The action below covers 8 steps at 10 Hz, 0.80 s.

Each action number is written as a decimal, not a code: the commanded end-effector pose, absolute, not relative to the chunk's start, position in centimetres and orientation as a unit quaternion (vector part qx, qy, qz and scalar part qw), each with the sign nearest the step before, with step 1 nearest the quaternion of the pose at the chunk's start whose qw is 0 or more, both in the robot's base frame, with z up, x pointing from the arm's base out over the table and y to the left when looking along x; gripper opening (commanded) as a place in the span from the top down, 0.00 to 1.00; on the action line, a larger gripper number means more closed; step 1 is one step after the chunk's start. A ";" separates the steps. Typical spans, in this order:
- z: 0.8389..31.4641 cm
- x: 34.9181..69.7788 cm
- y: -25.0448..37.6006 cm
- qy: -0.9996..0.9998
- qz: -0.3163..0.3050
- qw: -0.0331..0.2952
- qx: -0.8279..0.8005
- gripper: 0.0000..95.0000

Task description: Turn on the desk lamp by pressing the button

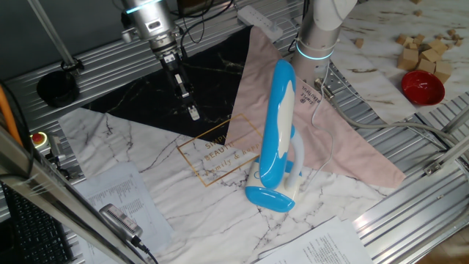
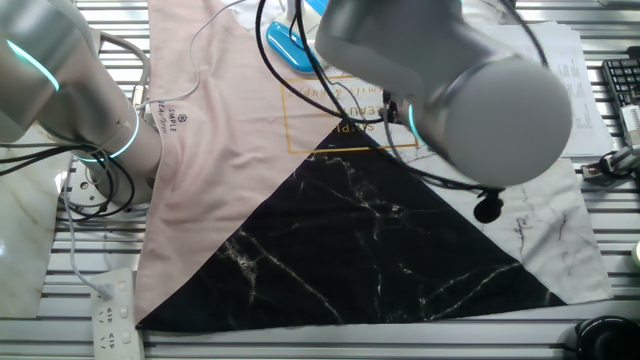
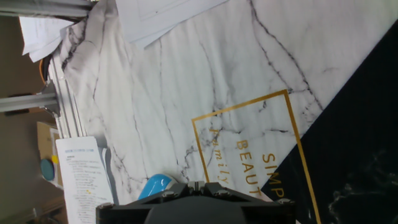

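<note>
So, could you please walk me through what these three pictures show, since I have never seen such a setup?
It is one robot arm at a table. Two pictures come from fixed cameras on different sides; the third comes from a camera on the robot's hand, looking down at the table. In one fixed view the gripper hangs above the black marble sheet, holding nothing, apart from the desk lamp. The lamp stands on the white marble sheet, beside a pink cloth. Printed papers lie nearby, and a red bowl sits far off.
</note>
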State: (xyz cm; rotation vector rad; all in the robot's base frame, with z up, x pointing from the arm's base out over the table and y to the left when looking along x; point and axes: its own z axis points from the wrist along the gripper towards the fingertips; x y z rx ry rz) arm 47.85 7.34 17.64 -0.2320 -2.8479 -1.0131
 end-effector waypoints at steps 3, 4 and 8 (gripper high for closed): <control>17.6 47.8 7.3 -0.937 -0.334 0.064 -0.077 1.00; 17.6 47.8 7.3 -0.938 -0.332 0.061 -0.080 1.00; 17.6 47.8 7.3 -0.940 -0.332 0.058 -0.056 1.00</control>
